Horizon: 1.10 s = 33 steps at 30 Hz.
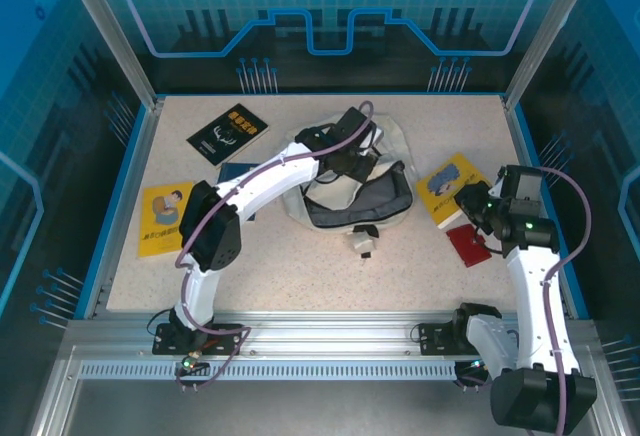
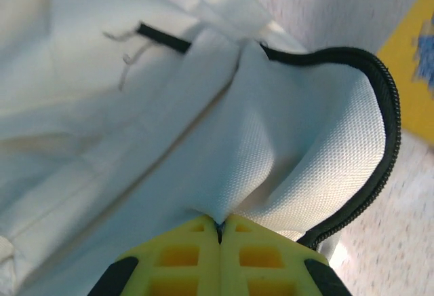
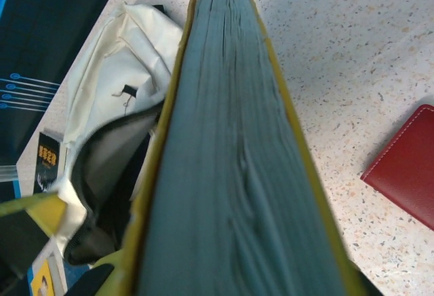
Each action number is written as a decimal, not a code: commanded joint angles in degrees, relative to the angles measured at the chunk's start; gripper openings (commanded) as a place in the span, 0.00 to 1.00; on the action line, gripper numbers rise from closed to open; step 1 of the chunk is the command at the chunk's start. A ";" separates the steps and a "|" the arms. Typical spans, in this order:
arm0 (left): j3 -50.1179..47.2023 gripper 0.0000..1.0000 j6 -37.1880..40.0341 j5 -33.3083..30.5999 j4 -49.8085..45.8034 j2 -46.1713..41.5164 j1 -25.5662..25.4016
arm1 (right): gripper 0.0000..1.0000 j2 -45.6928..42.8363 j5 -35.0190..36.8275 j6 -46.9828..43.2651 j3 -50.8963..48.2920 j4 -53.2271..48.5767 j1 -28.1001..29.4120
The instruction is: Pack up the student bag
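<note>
Lying limp on the tabletop (image 1: pixel 300 276) toward its far edge, the student bag (image 1: pixel 392 151), judged soft and light, is pinched beside its zipper rim (image 2: pixel 386 140) by the clenched left gripper (image 2: pixel 218 231), while a yellow book (image 3: pixel 230 140) seems clasped by the right gripper (image 1: pixel 478 199).

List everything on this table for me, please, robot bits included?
student bag: one, cream-white, table centre, mouth open
left yellow book: one, yellow, left side
right yellow book: one, yellow, right of the bag
black book: one, black, far left
red wallet: one, red, near right
table: one, speckled beige
left gripper: one, yellow fingers, pinching bag fabric
right gripper: one, gripping right yellow book
</note>
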 commanded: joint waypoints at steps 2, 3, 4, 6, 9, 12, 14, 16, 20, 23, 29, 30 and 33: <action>-1.87 0.00 -4.38 -3.65 13.54 -7.28 0.38 | 0.04 -2.05 -8.02 -2.65 3.70 0.02 -0.83; -3.24 0.00 -4.68 -3.43 15.93 -8.46 0.43 | 0.04 -1.97 -10.18 -2.59 3.70 0.15 -0.84; -4.49 0.00 -5.11 -2.99 18.02 -9.50 0.37 | 0.04 -1.76 -12.61 -2.25 3.46 0.56 -0.78; -6.45 0.00 -5.50 -1.63 21.26 -10.98 0.42 | 0.03 -1.32 -17.68 -1.41 2.46 2.12 -0.81; -8.68 0.00 -6.03 0.51 24.62 -12.45 0.42 | 0.02 -0.84 -22.95 0.48 1.07 5.59 -0.16; -8.91 0.00 -6.38 1.98 25.21 -12.53 0.43 | 0.02 0.15 -25.41 2.88 -1.77 10.34 1.96; -8.80 0.00 -6.38 2.31 25.27 -12.41 0.43 | 0.02 1.78 -25.36 3.40 -2.05 12.33 4.06; -8.84 0.00 -6.62 2.51 25.30 -12.38 0.40 | 0.02 3.38 -23.42 4.72 -2.17 13.73 6.58; -8.82 0.00 -6.86 2.85 25.30 -12.52 0.43 | 0.02 6.60 -20.45 7.57 -2.56 17.93 10.59; -9.06 0.00 -7.10 2.88 25.30 -12.61 0.41 | 0.02 9.23 -19.20 10.97 -3.75 22.54 12.38; -9.39 0.00 -7.55 3.21 25.35 -12.87 0.42 | 0.02 15.00 -12.03 16.95 -3.51 29.24 17.02; -9.62 0.00 -7.76 3.16 25.39 -12.91 0.43 | 0.02 16.26 -10.54 18.19 -3.75 31.06 17.69; -10.47 0.00 -8.20 3.08 25.89 -13.37 0.38 | 0.04 20.07 -4.17 21.48 -4.67 36.33 21.18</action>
